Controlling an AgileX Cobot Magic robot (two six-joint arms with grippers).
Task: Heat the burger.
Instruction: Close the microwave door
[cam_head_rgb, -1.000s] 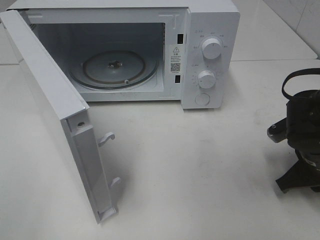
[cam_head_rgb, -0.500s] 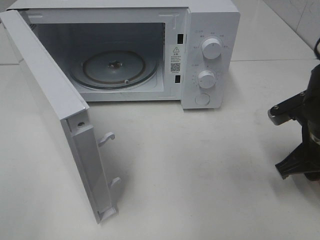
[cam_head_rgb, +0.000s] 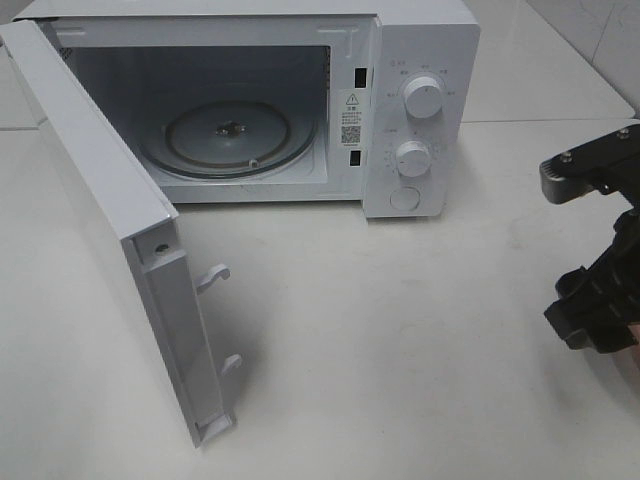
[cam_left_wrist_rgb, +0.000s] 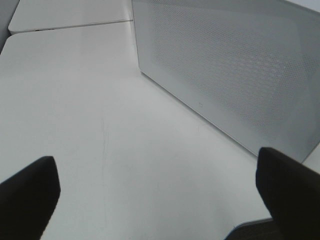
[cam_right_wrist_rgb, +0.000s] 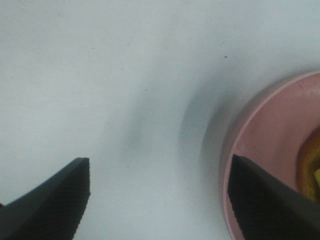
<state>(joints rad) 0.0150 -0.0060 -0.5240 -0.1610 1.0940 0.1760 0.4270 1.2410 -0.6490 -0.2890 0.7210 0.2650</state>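
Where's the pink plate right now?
The right wrist view shows it best: the pink plate lies on the white table, just beside one fingertip of the open right gripper.

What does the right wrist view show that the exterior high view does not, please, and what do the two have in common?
Only the right wrist view shows a sliver of the burger on the pink plate. Only the exterior high view shows the microwave with its door open and its glass turntable bare. Both show part of the pink plate, and the right gripper with jaws apart, holding nothing, above the white table.
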